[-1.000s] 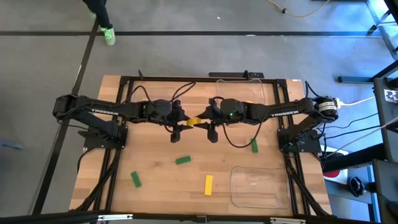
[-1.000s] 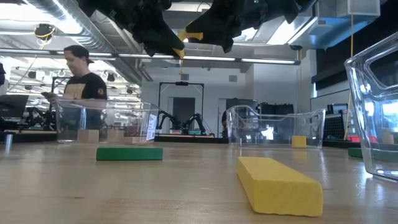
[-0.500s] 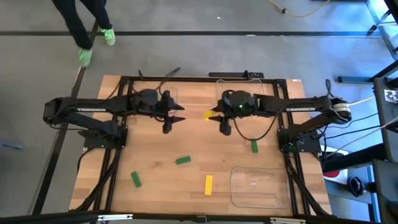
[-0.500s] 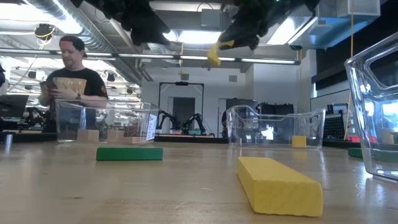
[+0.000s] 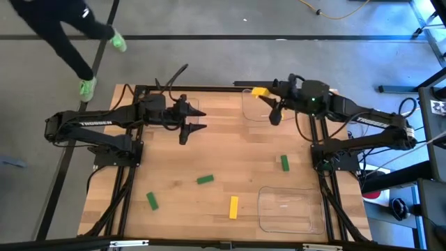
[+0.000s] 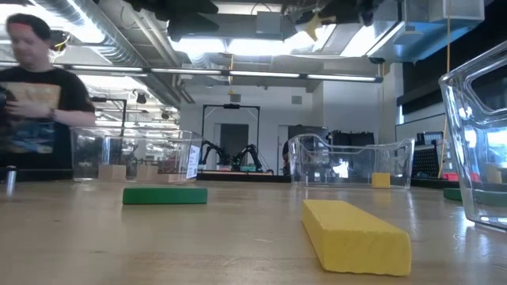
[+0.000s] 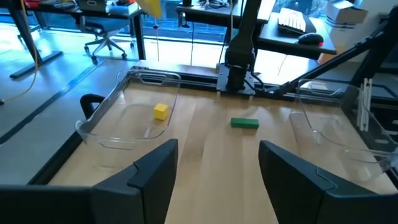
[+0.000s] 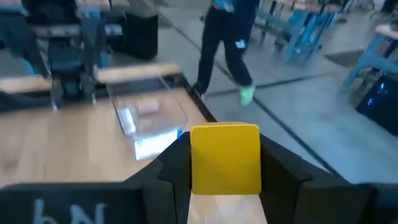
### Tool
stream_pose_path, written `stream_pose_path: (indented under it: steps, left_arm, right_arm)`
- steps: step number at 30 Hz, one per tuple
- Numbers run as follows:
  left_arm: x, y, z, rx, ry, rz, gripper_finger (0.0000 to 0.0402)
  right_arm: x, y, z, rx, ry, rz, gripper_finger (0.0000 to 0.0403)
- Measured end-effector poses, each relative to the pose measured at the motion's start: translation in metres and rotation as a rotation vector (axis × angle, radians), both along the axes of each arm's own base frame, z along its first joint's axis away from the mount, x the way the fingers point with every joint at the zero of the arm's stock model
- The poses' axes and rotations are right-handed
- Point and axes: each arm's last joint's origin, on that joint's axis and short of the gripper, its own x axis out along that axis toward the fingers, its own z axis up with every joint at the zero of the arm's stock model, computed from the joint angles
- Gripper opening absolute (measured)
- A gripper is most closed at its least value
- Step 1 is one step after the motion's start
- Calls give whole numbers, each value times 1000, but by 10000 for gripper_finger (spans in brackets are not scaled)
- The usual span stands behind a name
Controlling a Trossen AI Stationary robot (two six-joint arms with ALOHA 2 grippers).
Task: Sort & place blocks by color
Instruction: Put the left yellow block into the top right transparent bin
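Observation:
My right gripper [image 5: 267, 102] is shut on a yellow block [image 5: 259, 91] high above the far edge of the far right clear tray [image 5: 293, 115]; the low view shows that block [image 6: 316, 28] near the ceiling lights. My left gripper [image 5: 189, 130] hangs open over the far left of the table, touching nothing. On the table lie a green bar [image 5: 204, 180], a second green bar [image 5: 151, 201], a third green bar [image 5: 284, 163] and a yellow bar [image 5: 233, 207]. The far right tray [image 7: 127, 124] holds a yellow cube [image 7: 161, 111]. Tan blocks [image 6: 119, 171] sit in the far left tray. My right gripper pinches the yellow block [image 8: 225, 158] between its two fingers [image 8: 171, 168], one on each side face. The block's flat end face shows past the fingertips. It is lifted clear of the table and the tray.
A third clear tray [image 5: 286, 209] stands at the near right. The far left tray [image 8: 149, 115] holds tan wood. A person [image 5: 63, 31] walks on the floor beyond the table's far left corner. Bare wood lies in the table's middle.
The two grippers met at the yellow block over the table's middle, then parted. The block went with my right gripper, which swung up and toward the far right edge, over the far right tray. My left gripper drew back toward the left and far edges. The person walked left.

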Motion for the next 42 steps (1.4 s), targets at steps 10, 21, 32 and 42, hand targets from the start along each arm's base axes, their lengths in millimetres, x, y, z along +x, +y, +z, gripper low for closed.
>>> stream_pose_path:
  steps: [10, 21, 32, 42]
  left_arm:
    - [0, 0, 0, -33, -6, 6, 216]
    - [0, 0, 0, -50, -8, 9, 216]
    - [1, 0, 7, -42, -81, -24, 216]
    - [-2, 11, 7, -62, -84, -108, 215]
  right_arm:
    - [1, 4, -53, 170, 206, 71, 134]
    - [5, 4, -58, 186, 145, 89, 134]
    - [10, -6, -30, 58, -125, 5, 134]
    - [2, -18, -2, -11, -154, -137, 134]
